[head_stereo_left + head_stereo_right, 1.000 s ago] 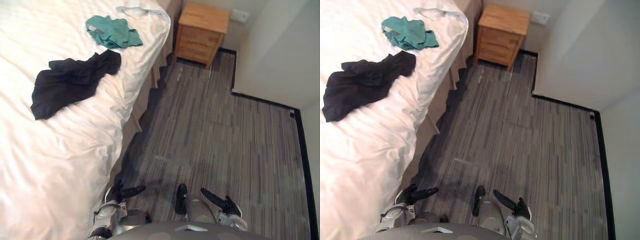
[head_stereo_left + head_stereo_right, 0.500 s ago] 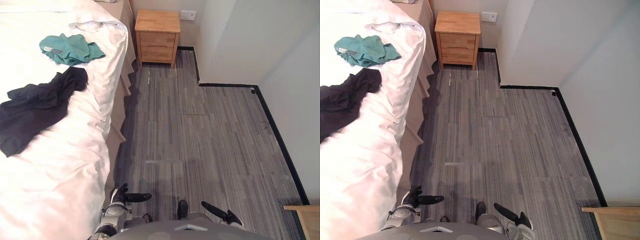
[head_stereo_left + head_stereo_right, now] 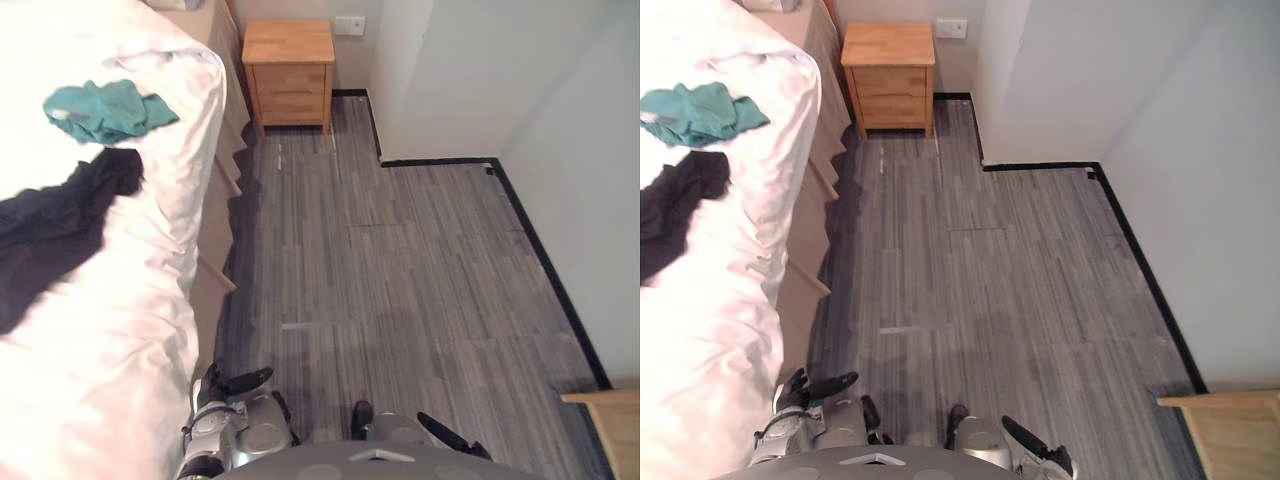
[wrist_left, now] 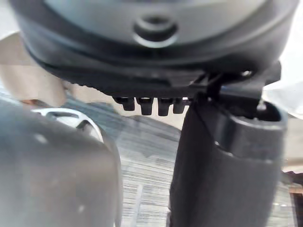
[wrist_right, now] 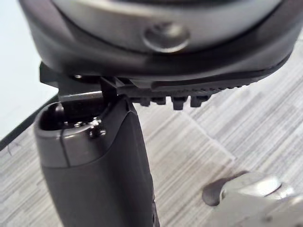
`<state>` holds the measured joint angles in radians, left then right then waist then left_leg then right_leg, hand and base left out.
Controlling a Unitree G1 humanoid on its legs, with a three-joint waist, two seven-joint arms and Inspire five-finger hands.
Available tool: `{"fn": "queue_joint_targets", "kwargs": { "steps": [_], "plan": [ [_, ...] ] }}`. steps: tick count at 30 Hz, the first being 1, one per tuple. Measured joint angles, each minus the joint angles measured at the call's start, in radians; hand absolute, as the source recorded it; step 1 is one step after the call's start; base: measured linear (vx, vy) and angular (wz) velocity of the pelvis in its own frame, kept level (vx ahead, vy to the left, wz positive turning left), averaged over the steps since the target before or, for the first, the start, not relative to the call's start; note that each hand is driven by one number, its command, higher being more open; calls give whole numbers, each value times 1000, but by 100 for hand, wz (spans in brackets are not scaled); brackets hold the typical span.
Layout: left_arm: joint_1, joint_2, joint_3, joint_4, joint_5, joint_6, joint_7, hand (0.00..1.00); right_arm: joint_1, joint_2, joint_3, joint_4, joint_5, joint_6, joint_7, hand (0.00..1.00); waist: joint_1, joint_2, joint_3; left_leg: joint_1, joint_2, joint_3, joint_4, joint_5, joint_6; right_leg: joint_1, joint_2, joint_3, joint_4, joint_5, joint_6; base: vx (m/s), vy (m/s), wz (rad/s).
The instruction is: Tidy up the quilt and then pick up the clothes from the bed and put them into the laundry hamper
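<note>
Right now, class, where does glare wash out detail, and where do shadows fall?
Left eye view: glare bleaches the white quilt, hiding most folds around the black garment; a shadow darkens the floor along the bed skirt. Right eye view: the same glare on the quilt; the nightstand is evenly lit.

Smooth white cloth quilt (image 3: 120, 300), soft matt teal garment (image 3: 105, 108) and black garment (image 3: 60, 225), smooth wooden nightstand (image 3: 290, 65), matt grey floor (image 3: 400, 270)
</note>
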<state>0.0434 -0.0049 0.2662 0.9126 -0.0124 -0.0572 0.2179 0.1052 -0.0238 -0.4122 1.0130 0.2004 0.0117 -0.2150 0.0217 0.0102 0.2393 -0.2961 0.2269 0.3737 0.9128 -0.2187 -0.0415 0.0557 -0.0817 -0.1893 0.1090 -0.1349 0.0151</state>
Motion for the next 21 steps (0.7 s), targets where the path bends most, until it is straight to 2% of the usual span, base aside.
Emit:
{"fn": "queue_joint_targets", "kwargs": {
  "steps": [1, 3, 4, 5, 6, 7, 8, 9, 11, 12, 13, 14, 15, 16, 17, 18, 19, 21],
  "plan": [
    [-2, 3, -19, 2, -29, -7, 4, 100, -43, -8, 1, 27, -1, 1, 0, 100, 3, -2, 1, -24, -68, -30, -260, -10, -1, -3, -26, 23, -23, 1, 2, 263, 58, -38],
    [-2, 2, -22, 2, -30, -7, 9, 100, -63, -7, 1, 34, -1, 1, -1, 100, 4, -2, 1, -26, -103, -43, -466, 37, -3, 1, -37, 31, -38, -7, 15, 268, 90, -26],
    [-3, 0, -22, 2, -31, -6, 13, 100, -74, -2, 0, 35, -1, 1, 0, 100, 6, -1, 1, -27, -123, -55, -647, 108, -2, 13, -41, 34, -55, -16, 29, 392, 151, -16],
    [-4, -1, -20, 2, -34, -6, 15, 100, -73, 7, 1, 35, -1, 1, 0, 100, 16, -4, -1, -25, -134, -69, -744, 197, 1, 33, -46, 36, -67, -34, 52, 549, 197, -22],
    [-6, -1, -21, 2, -34, -6, 16, 100, -64, 15, 1, 35, -3, 1, 0, 100, 31, -9, -5, -17, -142, -74, -761, 255, 11, 44, -52, 44, -72, -51, 69, 402, 141, -18],
    [-11, 3, -21, 2, -34, -6, 15, 100, -63, 19, 0, 35, -10, 0, 0, 100, 36, -19, -5, -11, -156, -76, -756, 286, 41, 55, -64, 48, -76, -65, 77, 539, 162, -13],
    [-21, 13, -18, 1, -34, -8, 15, 100, -65, 38, -2, 43, -30, 0, 5, 100, 40, -56, -13, -13, -189, -69, -714, 227, 72, 63, -97, 45, -52, -78, 76, 533, 129, -1],
    [-24, 28, -14, 6, -34, -3, 16, 100, -65, 51, -14, 44, -32, 1, 16, 100, 37, -75, -14, -8, -198, -67, -666, 172, 85, 37, -118, 50, 43, -78, 79, 655, 168, 3],
    [-27, 45, -12, 26, -36, 0, 19, 100, -64, 53, -20, 48, -33, 0, 17, 100, 29, -86, -16, 26, -199, -66, -611, 111, 95, 5, -135, 67, 214, -75, 85, 563, 144, 1],
    [-35, 60, -17, 51, -33, 12, 19, 100, -65, 52, -35, 50, -34, 0, 18, 100, 28, -93, -14, 85, -201, -64, -596, 51, 96, -61, -156, 83, 437, -31, 152, 668, 166, -2],
    [-36, 70, -26, 70, -26, 23, 18, 100, -65, 54, -49, 44, -34, 0, 19, 100, 19, -93, -10, 164, -206, -66, -605, 7, 95, -133, -183, 84, 680, 56, 200, 556, 124, 1],
    [-34, 78, -29, 84, -24, 27, 18, 100, -65, 53, -51, 42, -34, 0, 19, 100, 7, -92, -8, 207, -206, -74, -611, -13, 94, -157, -197, 73, 778, 52, 189, 589, 90, 25],
    [-29, 91, -35, 111, -19, 41, 18, 100, -63, 47, -48, 33, -35, 0, 19, 100, -9, -93, -10, 293, -205, -88, -642, -30, 92, -194, -212, 22, 911, 24, 141, 599, 44, 38],
    [-27, 93, -35, 121, -17, 45, 19, 100, -60, 45, -48, 31, -35, -1, 19, 100, -22, -89, -10, 370, -198, -104, -693, -36, 88, -244, -212, -36, 962, -16, 87, 599, 20, 40],
    [-28, 93, -36, 122, -17, 45, 19, 100, -62, 45, -48, 31, -34, -3, 19, 100, -26, -86, -9, 401, -194, -111, -718, -36, 88, -272, -208, -66, 958, -31, 64, 591, -32, 33],
    [-38, 91, -46, 129, -17, 47, 17, 100, -70, 33, -48, 29, -33, -5, 19, 100, -27, -70, 1, 459, -175, -117, -760, -36, 86, -324, -182, -120, 897, -66, 9, 587, -85, 25],
    [-48, 90, -56, 129, -17, 54, 14, 100, -80, 23, -48, 29, -33, -5, 19, 100, -30, -58, 8, 489, -156, -120, -770, -37, 86, -360, -158, -157, 816, -86, -14, 698, -140, 29],
    [-53, 83, -65, 129, -17, 57, 9, 100, -81, 13, -41, 25, -31, -8, 20, 100, -41, -32, 24, 536, -122, -135, -778, -36, 86, -418, -102, -215, 572, -79, -17, 591, -173, 37]
  ]
}}
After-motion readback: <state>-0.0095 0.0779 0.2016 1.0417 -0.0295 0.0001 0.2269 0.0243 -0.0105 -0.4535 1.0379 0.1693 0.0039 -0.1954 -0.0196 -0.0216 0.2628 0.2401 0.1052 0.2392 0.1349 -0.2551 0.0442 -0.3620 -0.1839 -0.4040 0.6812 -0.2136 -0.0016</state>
